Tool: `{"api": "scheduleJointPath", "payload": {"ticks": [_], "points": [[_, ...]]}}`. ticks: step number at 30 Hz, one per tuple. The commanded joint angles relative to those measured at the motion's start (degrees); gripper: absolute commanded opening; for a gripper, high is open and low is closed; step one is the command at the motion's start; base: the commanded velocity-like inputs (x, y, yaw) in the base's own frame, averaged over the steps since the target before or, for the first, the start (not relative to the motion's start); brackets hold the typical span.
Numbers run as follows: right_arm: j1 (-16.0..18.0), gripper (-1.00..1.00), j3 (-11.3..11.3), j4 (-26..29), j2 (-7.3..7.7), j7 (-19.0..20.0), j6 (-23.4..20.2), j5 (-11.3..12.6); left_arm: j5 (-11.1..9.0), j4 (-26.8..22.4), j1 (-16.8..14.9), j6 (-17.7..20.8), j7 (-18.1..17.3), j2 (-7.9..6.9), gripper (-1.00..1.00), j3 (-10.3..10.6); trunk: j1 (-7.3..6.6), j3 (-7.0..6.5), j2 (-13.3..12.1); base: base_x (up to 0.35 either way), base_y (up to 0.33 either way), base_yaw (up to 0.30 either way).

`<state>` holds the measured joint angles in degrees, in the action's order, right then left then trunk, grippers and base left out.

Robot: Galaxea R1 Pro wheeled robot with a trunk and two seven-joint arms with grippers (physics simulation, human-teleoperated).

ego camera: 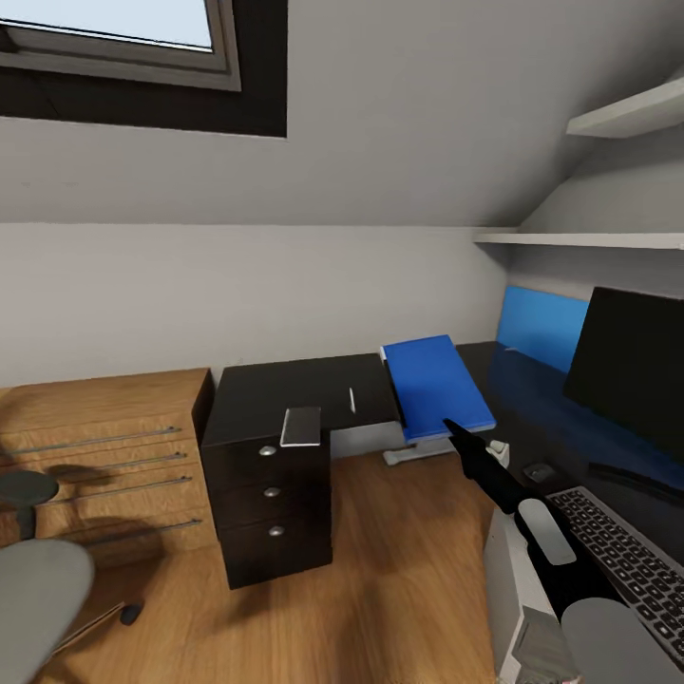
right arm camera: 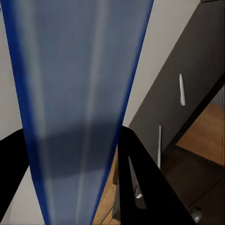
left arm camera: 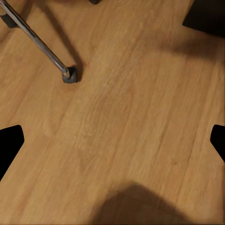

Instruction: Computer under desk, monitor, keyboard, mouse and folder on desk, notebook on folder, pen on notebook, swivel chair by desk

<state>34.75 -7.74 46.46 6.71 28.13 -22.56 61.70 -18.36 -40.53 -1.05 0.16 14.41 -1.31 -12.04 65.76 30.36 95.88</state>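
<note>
My right gripper point(ego camera: 454, 429) is shut on the near edge of the blue folder point(ego camera: 435, 380), holding it at desk height by the inner corner of the black desk point(ego camera: 285, 389). In the right wrist view the folder point(right arm camera: 79, 93) runs between the black fingers point(right arm camera: 140, 187). The white pen point(ego camera: 352, 400) and the grey notebook point(ego camera: 301, 427) lie on the desk's left wing. To the right are the monitor point(ego camera: 632, 370), keyboard point(ego camera: 622, 556) and mouse point(ego camera: 540, 471). The swivel chair point(ego camera: 38, 589) is at the lower left. My left gripper point(left arm camera: 112, 140) hangs open over the floor.
A light wooden dresser point(ego camera: 104, 456) stands left of the desk's drawer unit point(ego camera: 271, 513). White shelves point(ego camera: 589, 239) hang above the monitor. A chair leg with its castor point(left arm camera: 70, 75) crosses the floor. A pale box point(ego camera: 508, 598) sits below the desk edge; I cannot tell if it is the computer.
</note>
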Motion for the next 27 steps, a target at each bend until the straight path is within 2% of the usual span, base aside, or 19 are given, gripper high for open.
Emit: {"api": "scheduleJointPath", "payload": {"ticks": [1, 20, 23, 27], "points": [[0.1, -1.0, -0.1, -0.4, -0.02, 0.1, -0.6, 0.5, -0.6, -0.1, 0.0, 0.0, 0.2, -0.01, 1.0, 0.1, -0.01, 0.06, 0.0, 0.0, 0.0, -0.089], [0.1, -1.0, 0.2, -1.1, -0.6, 0.7, -0.5, 0.8, -0.5, 0.0, 0.0, 0.0, 0.2, 0.0, 1.0, 0.1, -0.01, 0.06, 0.0, 0.0, 0.0, -0.013], [0.1, -1.0, 0.3, -1.4, -0.68, 0.5, -0.4, 0.8, -0.5, 0.0, 0.0, 0.0, 0.1, 0.0, 1.0, 0.1, -0.01, 0.06, 0.0, 0.118, 0.0, 0.0], [0.1, -1.0, 0.5, -1.7, -0.72, 0.3, 2.1, 0.7, -0.5, 0.0, 0.0, 0.0, 0.1, 0.0, 1.0, 0.1, -0.01, 0.06, 0.0, 0.287, 0.0, 0.0]]}}
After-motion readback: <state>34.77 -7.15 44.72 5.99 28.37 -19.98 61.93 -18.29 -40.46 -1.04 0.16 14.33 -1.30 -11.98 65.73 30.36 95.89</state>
